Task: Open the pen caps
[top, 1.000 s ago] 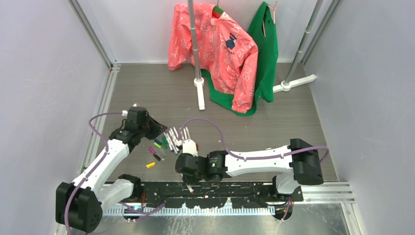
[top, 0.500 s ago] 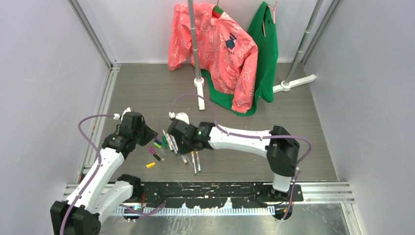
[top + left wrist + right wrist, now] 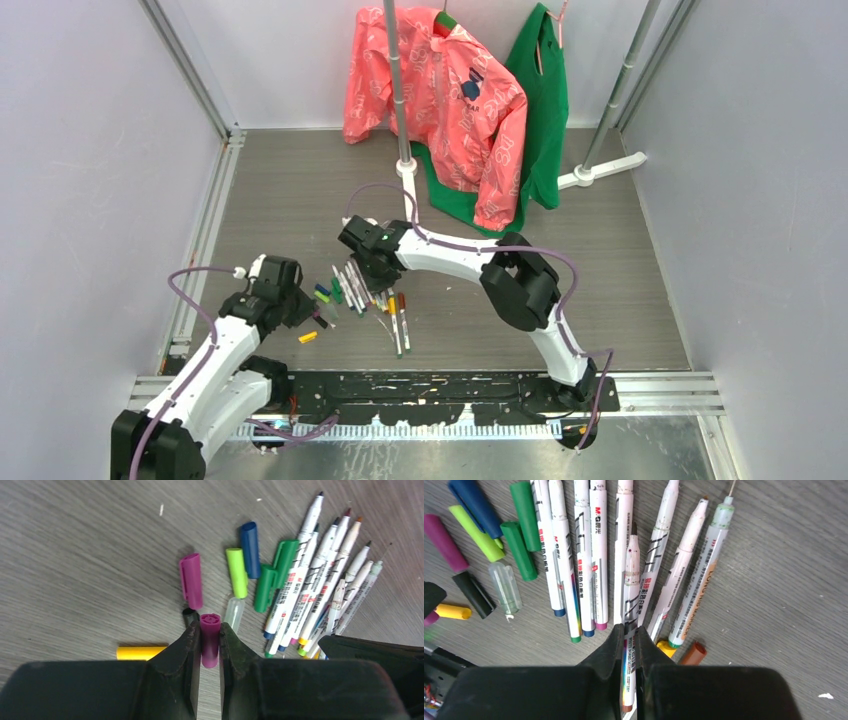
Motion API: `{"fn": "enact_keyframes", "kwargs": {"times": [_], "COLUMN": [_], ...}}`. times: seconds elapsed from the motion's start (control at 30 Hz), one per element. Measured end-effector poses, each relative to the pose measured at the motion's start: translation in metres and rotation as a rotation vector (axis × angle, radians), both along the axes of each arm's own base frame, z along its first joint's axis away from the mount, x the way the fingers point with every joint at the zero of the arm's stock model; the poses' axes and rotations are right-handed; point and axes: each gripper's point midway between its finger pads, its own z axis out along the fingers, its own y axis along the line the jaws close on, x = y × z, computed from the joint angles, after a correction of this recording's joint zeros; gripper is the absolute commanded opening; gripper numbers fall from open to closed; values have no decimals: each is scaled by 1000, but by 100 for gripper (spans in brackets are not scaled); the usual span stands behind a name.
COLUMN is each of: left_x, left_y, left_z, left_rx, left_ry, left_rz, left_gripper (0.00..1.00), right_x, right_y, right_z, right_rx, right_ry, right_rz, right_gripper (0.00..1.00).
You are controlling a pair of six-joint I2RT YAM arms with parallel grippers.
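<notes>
My left gripper (image 3: 210, 630) is shut on a magenta pen cap (image 3: 210, 642), held above loose pen caps on the floor: magenta (image 3: 191, 580), lime (image 3: 236, 572), blue (image 3: 249, 548), two green (image 3: 264, 587), clear (image 3: 233, 612), black (image 3: 190, 615), yellow (image 3: 141, 652). My right gripper (image 3: 628, 630) is shut on an uncapped white-barrelled pen (image 3: 632, 570), over a row of uncapped pens (image 3: 589, 555). In the top view the left gripper (image 3: 303, 308) is left of the caps and the right gripper (image 3: 377, 274) is over the pens (image 3: 350, 285).
A brown cap (image 3: 693, 654) lies right of my right fingers. Two more pens (image 3: 398, 318) lie nearer the front. A rack pole and base (image 3: 409, 185) with a pink jacket (image 3: 450, 100) and green garment (image 3: 545, 110) stand behind. A metal rail (image 3: 450, 385) runs along the near edge.
My right arm swung from the front rail out over the row of pens, carrying its pen. My left gripper moved back toward the front, to the left of the loose caps.
</notes>
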Motion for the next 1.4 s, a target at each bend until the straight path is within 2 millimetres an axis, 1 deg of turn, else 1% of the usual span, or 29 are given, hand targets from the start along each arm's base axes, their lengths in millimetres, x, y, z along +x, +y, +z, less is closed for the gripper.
{"fn": "enact_keyframes", "kwargs": {"times": [0.07,0.17,0.27,0.33,0.43,0.6,0.83,0.93,1.07,1.13,1.2,1.33,1.4], "left_x": [-4,-4,-3,-3,-4,-4,-7,-7,-4,-2,0,2,1], "left_y": [2,4,6,7,7,8,10,11,11,10,10,9,9], "left_z": [-5,-6,-6,-7,-8,-5,1,8,22,29,36,44,46], "left_rx": [3,4,10,14,16,19,23,19,16,13,10,2,-1], "left_ry": [9,4,0,4,8,-4,-12,-32,-61,-71,-82,-106,-111], "left_rz": [17,38,46,47,47,51,55,57,61,61,61,61,60], "left_gripper": [22,26,28,30,32,34,35,36,36,36,36,36,36], "right_x": [-1,-2,-2,-1,1,1,1,2,4,4,5,7,5], "right_y": [-1,2,5,8,10,9,8,7,3,0,-3,-8,-16], "right_z": [-7,-12,-10,-7,-4,-4,-4,-5,-3,0,8,32,45], "right_rx": [-17,-24,-16,-7,2,-2,-4,-10,-24,-32,-35,-10,5], "right_ry": [12,24,37,38,34,34,35,27,18,14,2,-37,-57], "right_rz": [10,25,37,41,45,48,47,41,34,29,23,6,-9], "right_gripper": [4,8,14,20,25,29,31,32,32,32,32,33,33]}}
